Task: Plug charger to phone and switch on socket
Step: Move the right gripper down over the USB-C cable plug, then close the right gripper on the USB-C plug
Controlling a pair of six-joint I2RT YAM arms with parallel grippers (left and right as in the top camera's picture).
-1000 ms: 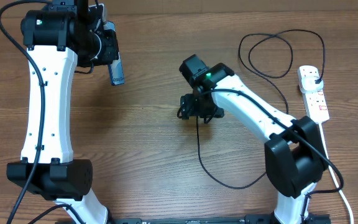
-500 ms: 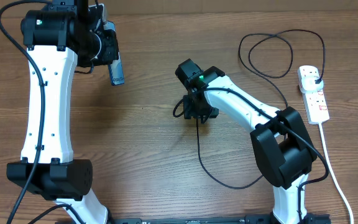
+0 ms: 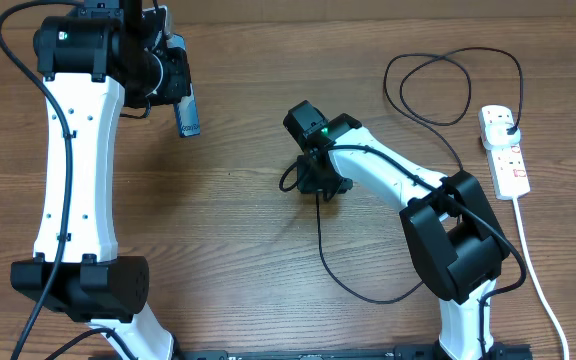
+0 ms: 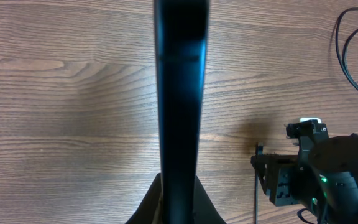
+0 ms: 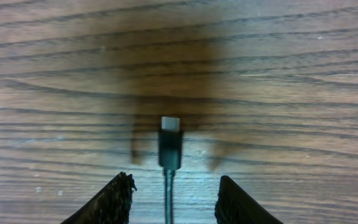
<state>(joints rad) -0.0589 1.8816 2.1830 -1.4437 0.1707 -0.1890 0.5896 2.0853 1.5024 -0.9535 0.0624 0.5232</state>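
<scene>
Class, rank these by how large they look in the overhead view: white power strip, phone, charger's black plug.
1. white power strip
2. phone, though it is held raised, nearer the camera, and partly hidden
3. black plug, clearly smallest

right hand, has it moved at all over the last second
Yes, slightly. In the overhead view the right hand has shifted a little to the left, further from the socket lying at the right side of the table.
</scene>
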